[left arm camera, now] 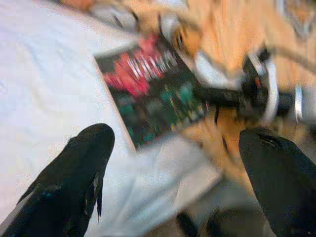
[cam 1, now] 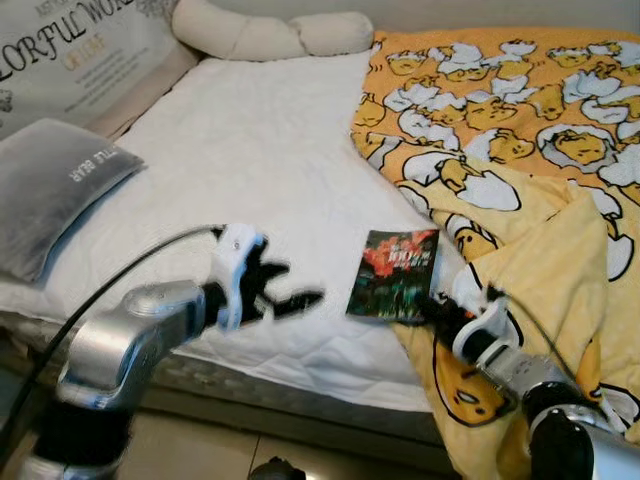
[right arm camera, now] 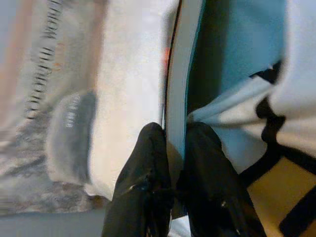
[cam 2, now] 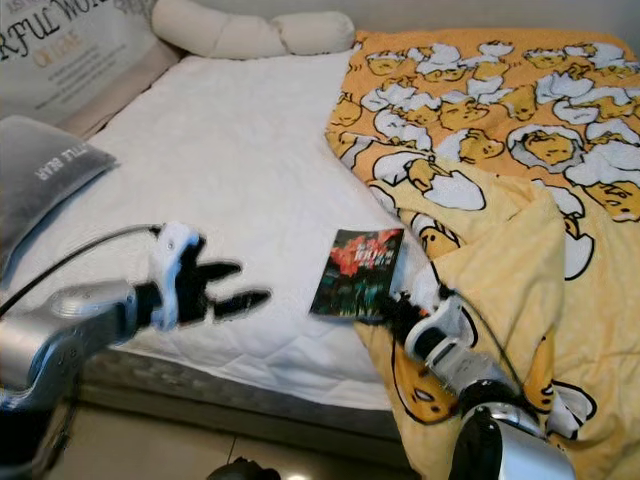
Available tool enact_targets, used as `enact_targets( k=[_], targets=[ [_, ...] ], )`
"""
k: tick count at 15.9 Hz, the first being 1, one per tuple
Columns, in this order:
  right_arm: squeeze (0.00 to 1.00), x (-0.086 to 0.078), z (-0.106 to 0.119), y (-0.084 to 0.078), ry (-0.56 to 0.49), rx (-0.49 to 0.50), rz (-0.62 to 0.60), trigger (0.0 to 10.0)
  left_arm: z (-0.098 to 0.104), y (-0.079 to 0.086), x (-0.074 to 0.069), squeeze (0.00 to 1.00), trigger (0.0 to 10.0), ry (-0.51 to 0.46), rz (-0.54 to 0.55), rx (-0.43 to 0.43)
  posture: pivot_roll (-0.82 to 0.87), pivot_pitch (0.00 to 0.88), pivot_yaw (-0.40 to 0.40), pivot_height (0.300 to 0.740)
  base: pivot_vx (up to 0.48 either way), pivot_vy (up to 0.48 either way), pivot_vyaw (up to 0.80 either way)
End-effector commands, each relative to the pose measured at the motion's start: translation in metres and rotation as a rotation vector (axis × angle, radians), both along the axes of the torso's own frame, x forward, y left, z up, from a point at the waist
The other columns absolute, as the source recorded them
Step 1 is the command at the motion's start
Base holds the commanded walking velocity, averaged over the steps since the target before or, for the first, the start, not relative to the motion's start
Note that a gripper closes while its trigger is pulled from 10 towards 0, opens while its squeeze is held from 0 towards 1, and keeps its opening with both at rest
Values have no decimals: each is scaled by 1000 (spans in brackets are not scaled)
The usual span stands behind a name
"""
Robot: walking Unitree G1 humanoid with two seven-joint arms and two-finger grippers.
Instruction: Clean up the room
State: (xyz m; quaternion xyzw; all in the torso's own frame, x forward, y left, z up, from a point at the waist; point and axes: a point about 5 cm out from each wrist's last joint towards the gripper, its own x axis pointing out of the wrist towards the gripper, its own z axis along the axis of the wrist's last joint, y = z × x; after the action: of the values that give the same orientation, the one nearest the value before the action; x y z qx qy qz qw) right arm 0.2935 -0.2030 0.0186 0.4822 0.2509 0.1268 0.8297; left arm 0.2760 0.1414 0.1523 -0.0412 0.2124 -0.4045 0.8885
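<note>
The right gripper [cam 2: 395,303] pinches the near corner of the book [cam 2: 357,259], holding it above the white mattress [cam 2: 240,170]. The left gripper [cam 2: 222,283] hovers nearby, fingers apart, ready to help.

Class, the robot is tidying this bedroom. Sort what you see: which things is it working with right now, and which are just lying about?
In use:
book
right gripper, shut on the book's edge
left gripper, open, hovering beside it

Lying about:
duck-print blanket
grey pillow
cream bolster
white mattress
</note>
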Motion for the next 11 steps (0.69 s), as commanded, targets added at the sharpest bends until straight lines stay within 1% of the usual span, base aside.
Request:
enact_targets(
  k=[1, 2, 4, 5, 6, 7, 8, 9, 10, 11],
  targets=[
    [0, 15, 26, -4, -159, 58, 20, 0, 6, 9, 11, 0, 10000, -7, 89, -76, 131, 0, 122, 740, 0, 0, 0],
    [0, 15, 36, -7, -223, 105, 39, 0, 6, 12, 20, 0, 10000, 15, 154, -178, 124, 0, 122, 740, 0, 0, 0],
    [0, 15, 42, -8, -273, 134, 63, 0, 4, 15, 30, 0, 10000, 37, 216, -261, 116, 0, 124, 740, 0, 0, 0],
    [0, 13, 46, -8, -302, 151, 81, 0, 0, 15, 35, 0, 10000, 42, 230, -282, 109, 0, 124, 740, 0, 0, 0],
    [0, 12, 48, -8, -319, 155, 94, 0, -4, 13, 40, 0, 10000, 50, 240, -283, 101, 0, 124, 740, 0, 0, 0],
    [0, 10, 44, -11, -296, 71, 100, 0, -9, 8, 47, 0, 10000, 45, 250, -264, 80, 0, 126, 740, 0, 0, 0],
    [0, 8, 38, -12, -255, -17, 90, 0, -10, 5, 48, 0, 10000, 36, 252, -256, 68, 0, 128, 740, 0, 0, 0],
    [0, 7, 30, -13, -215, -113, 90, 0, -11, 4, 48, 0, 10000, 28, 248, -242, 62, 0, 130, 740, 0, 0, 0],
    [0, 7, 24, -11, -181, -171, 79, 0, -12, 2, 46, 0, 10000, 13, 234, -214, 59, 0, 132, 740, 0, 0, 0],
    [0, 6, 15, -10, -119, -272, 75, 8667, -12, 0, 44, 0, 10000, 0, 217, -195, 63, 0, 134, 740, 0, 0, 0]
  ],
)
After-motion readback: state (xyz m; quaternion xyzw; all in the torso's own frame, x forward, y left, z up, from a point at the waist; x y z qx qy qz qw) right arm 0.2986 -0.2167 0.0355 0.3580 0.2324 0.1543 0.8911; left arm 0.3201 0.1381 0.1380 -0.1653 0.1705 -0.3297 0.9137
